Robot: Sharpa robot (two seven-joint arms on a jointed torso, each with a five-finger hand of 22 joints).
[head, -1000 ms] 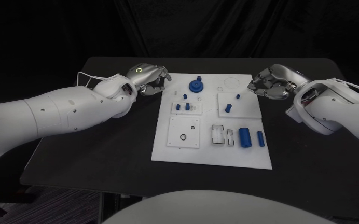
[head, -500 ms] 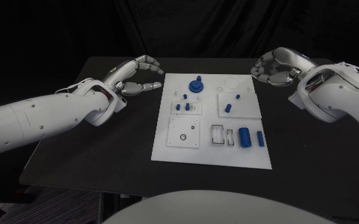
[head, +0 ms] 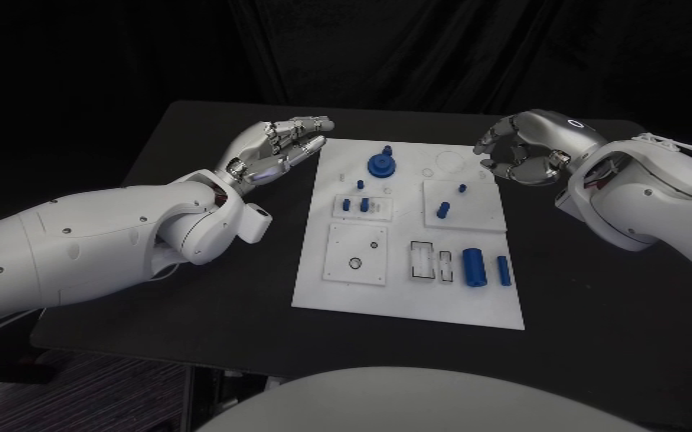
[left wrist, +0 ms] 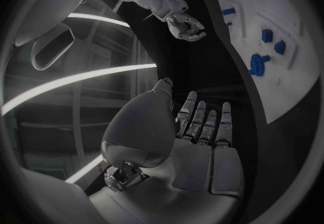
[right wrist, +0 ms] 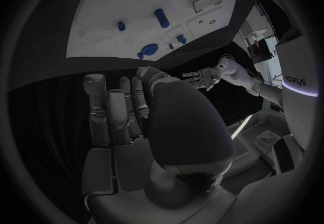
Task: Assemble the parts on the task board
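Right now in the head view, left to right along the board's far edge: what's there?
left hand → blue round part on the task board → right hand

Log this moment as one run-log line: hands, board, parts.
left hand: open, empty, beside board | right hand: fingers curled, empty, off board's far right corner | task board: blue parts untouched | phase: no grasp yet

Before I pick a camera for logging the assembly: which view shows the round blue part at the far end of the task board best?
The head view: the round blue part sits unobstructed on the task board. The left wrist view shows it small and distorted; the right wrist view shows it small too.
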